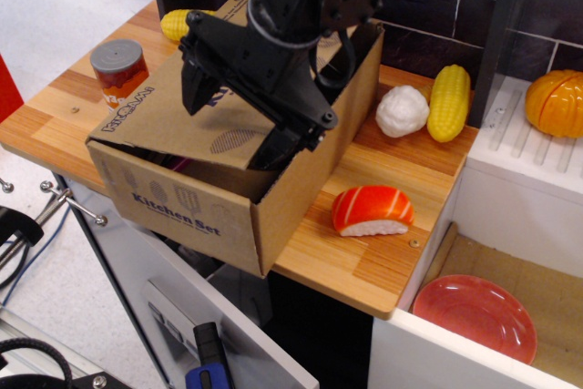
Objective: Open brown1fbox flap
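The brown1fbox (182, 214) is a large brown cardboard box with "Kitchen Set" lettering at the front of the wooden counter (55, 120). Its wide flap (164, 116) lies sloped down over the opening, with hatched oval prints near its free edge. My black gripper (239, 120) hangs over the box with its fingers spread wide apart. One fingertip (194, 93) is above the flap's top face. The other fingertip (276, 150) reaches past the flap's free edge into the dark opening. I cannot tell whether either finger touches the flap.
A grey-lidded can (118, 68) and a corn cob (187, 23) sit left and behind the box. A white vegetable (403, 111), a second corn cob (449, 102) and a salmon sushi (372, 209) lie to the right. A red plate (478, 314) lies in the sink.
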